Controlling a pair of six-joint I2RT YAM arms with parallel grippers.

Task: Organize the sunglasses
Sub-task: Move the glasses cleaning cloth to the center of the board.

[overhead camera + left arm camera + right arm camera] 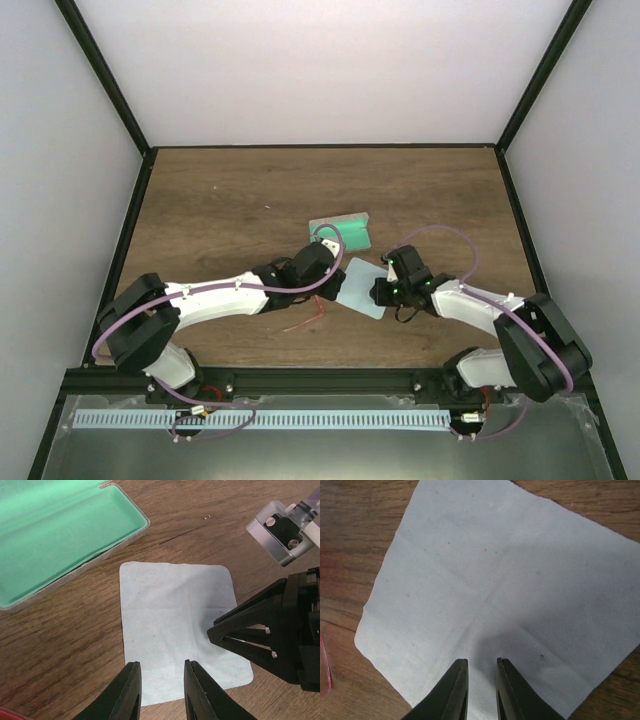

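The sunglasses point(305, 322), thin and red, lie on the wood just in front of my left forearm. Only a red sliver of them shows at the left edge of the right wrist view point(325, 667) and in the bottom corner of the left wrist view point(10, 713). My left gripper point(161, 664) hovers open over the near edge of the pale blue cloth point(175, 625), nothing between its fingers. My right gripper point(481, 661) is over the same cloth point(510, 580) from the other side, its jaws a narrow gap apart and empty. The two grippers' tips are close together.
The grey case point(60, 535) lies open with its green lining up, just beyond the cloth point(360, 288) toward the table's middle point(340, 235). The right gripper's black fingers point(250, 635) and its silver camera block point(282, 530) fill the right side of the left wrist view.
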